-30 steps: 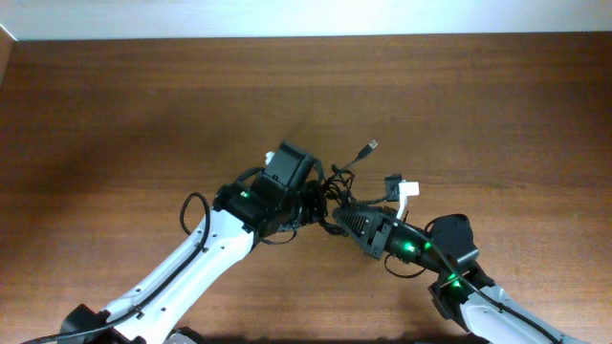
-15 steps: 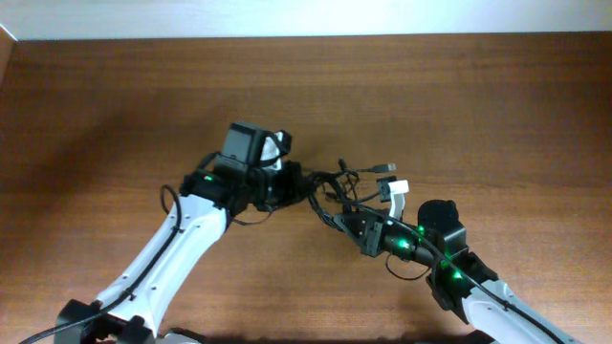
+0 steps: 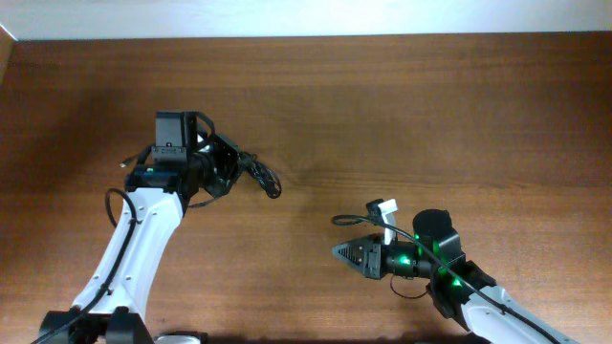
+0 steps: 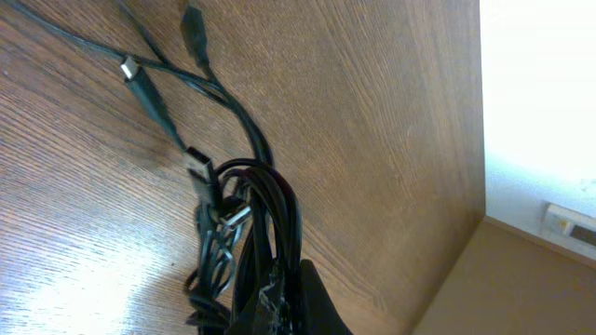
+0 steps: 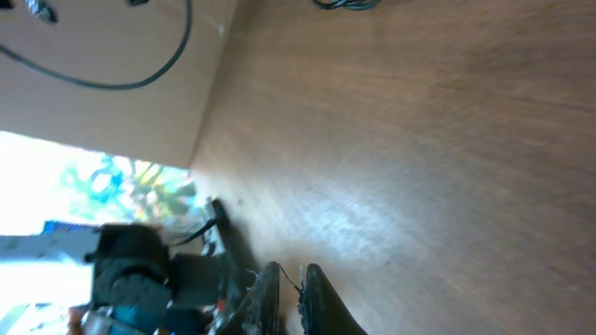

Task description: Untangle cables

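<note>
Black cables, clamped in the left jaws, have moved far left.

left gripper: points right, clamped on the cables
right gripper: points left, low, jaws slightly parted

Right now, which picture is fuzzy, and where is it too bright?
Right wrist view: fuzzy lower left, bright patch at left washed out, sheen on the table. Left wrist view: cables sharp, right edge blown white. Overhead view: evenly lit, clear.
</note>
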